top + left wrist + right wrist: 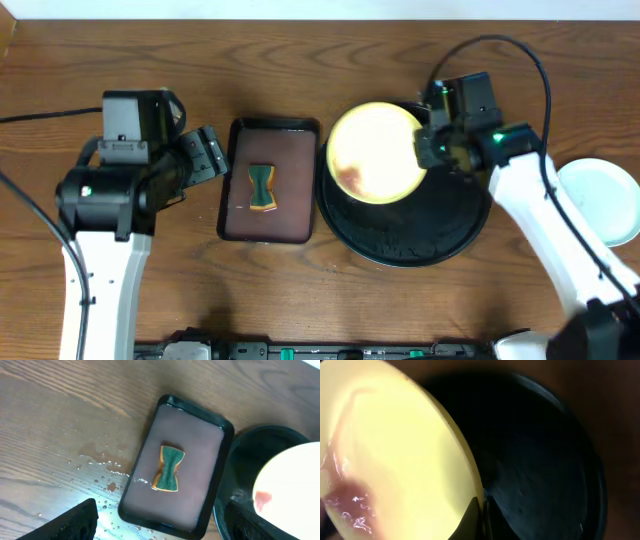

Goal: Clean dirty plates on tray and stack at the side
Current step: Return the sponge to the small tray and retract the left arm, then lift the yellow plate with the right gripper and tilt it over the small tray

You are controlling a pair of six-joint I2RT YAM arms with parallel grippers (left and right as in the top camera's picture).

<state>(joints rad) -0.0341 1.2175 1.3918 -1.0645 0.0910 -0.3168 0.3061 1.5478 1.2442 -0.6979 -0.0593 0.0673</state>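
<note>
Right gripper (428,148) clamped on rim of pale yellow plate (375,150), held over black tray (440,235) w/ plate's left edge just inside the tray rim. Red-brown smear (350,178) on plate's lower left. Left gripper (205,155) has fingers apart, just beside dark-brown rect. tray (290,215); sponge (263,187) lies in it. Mint-white plate (600,200) sits on table far right, apart from black tray.
</note>
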